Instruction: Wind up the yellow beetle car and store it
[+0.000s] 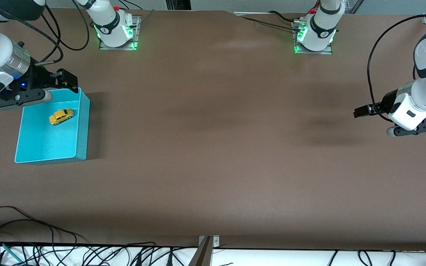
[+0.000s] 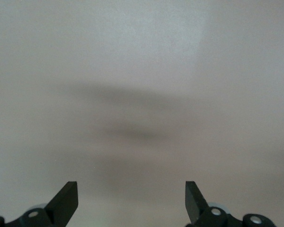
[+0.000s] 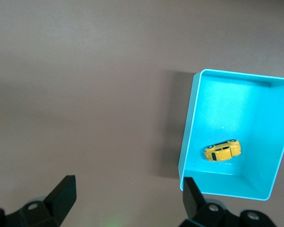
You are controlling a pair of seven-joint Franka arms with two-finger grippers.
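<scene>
- The right gripper (image 1: 56,87) hangs over the edge of the teal bin (image 1: 83,125) that lies farthest from the front camera. Its fingers (image 3: 61,196) are spread wide with nothing between them.
- The left gripper (image 1: 377,120) hangs over bare bench (image 1: 213,147) at the left arm's end, well apart from the bin. Its fingers (image 2: 66,201) are also spread wide and empty, and this arm appears to be waiting.
- The yellow beetle car (image 1: 61,116) lies inside the bin, on its floor, in the half farther from the front camera. No finger touches it. In the right wrist view the car (image 3: 222,150) seems to rest on its wheels, though it is too small to be sure.
- The bin stands at the right arm's end of the bench.
- Judging from how things lie, the storing is done: the car is in the bin and both grippers are free of it.
- Whether the car is wound cannot be read from these views.
- The right arm is already high and clear of the bin.
</scene>
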